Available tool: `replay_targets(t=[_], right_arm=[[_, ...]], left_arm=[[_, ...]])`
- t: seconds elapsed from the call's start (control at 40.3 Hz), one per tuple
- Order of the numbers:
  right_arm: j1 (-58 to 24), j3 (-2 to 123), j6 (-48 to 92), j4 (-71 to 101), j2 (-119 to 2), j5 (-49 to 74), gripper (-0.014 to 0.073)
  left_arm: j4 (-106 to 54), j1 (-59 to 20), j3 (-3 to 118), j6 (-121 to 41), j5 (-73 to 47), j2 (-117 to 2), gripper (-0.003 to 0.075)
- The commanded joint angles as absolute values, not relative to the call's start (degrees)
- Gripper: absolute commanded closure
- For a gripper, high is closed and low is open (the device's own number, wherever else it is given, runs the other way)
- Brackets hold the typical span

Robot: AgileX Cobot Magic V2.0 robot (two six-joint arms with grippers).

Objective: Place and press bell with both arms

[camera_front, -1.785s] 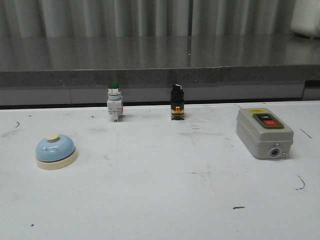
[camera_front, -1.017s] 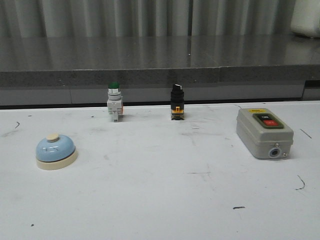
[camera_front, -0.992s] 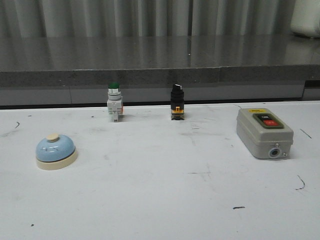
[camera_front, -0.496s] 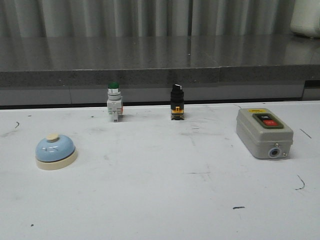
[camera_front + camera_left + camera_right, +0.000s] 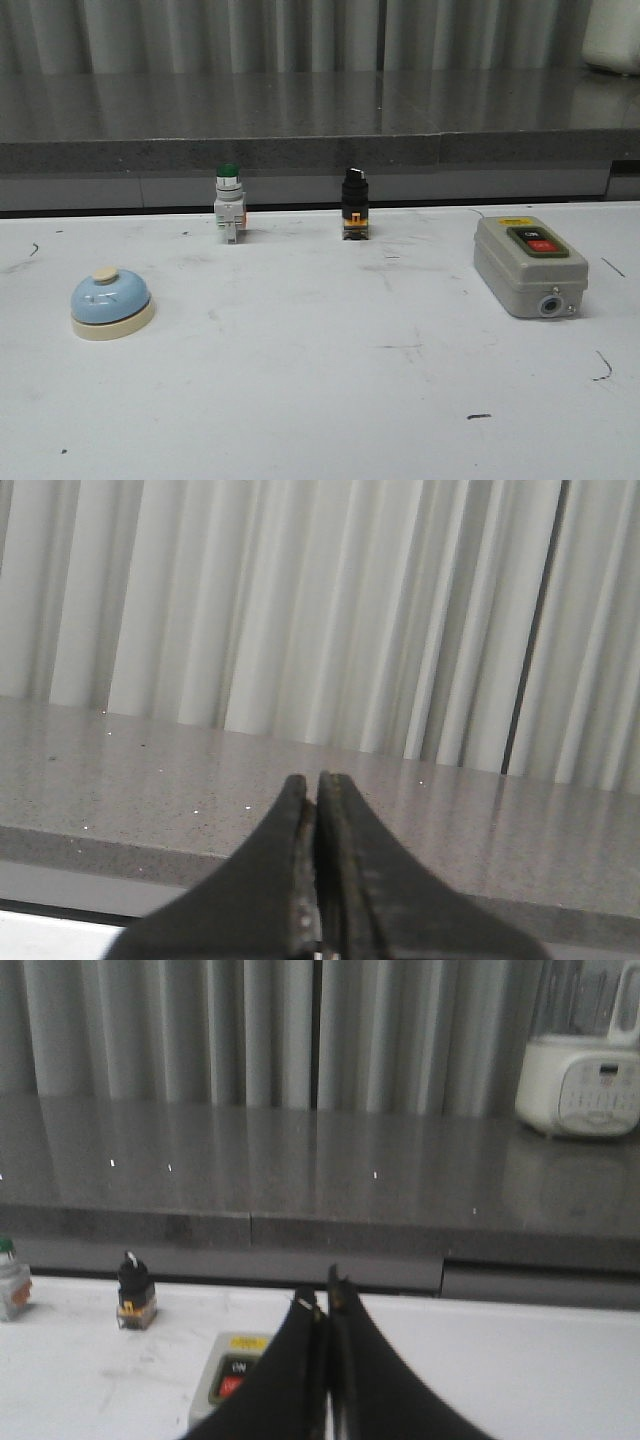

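Task not begun. Left gripper [image 5: 317, 865] and right gripper [image 5: 325, 1360]: jaws closed, empty, raised off the table [image 5: 320, 400]. Bell [image 5: 111, 303] sits untouched, front-left. Beyond: 2 small switches, grey switch box [image 5: 528, 265] far right.

Blue bell [image 5: 111, 303] upright, table's left side.

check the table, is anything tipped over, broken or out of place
Nothing stands out. The light-blue dome bell sits upright on its cream base, the green-capped push-button and black selector switch stand upright, and the grey switch box lies flat, intact.
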State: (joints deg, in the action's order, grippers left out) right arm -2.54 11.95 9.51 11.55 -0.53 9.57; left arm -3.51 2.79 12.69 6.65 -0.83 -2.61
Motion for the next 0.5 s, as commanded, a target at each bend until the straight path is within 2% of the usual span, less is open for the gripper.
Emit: replay_targets(t=[0.0, 0.149, 0.372, 0.446, 0.471], right_arm=[[-2.2, 19.5, 9.6, 11.9, -5.7, 9.1, 0.0652], [-2.2, 27.5, 9.6, 11.9, -16.0, 13.3, 0.0652], [-2.2, 31.8, 9.6, 11.9, -23.5, 14.3, 0.0652], [-2.2, 31.7, 9.6, 11.9, -23.6, 14.3, 0.0652], [-2.2, 31.7, 9.6, 11.9, -23.6, 14.4, 0.0652]], left_arm=[[-3.5, 2.8, 21.0, 6.6, -4.6, -8.8, 0.074], [-3.5, 2.8, 29.5, 6.4, -13.0, -19.3, 0.074], [-3.5, 2.8, 32.1, 6.4, -12.3, -25.9, 0.0732], [-3.5, 2.8, 32.1, 6.4, -12.2, -26.3, 0.0664], [-3.5, 2.8, 32.1, 6.4, -11.8, -26.3, 0.0613]])
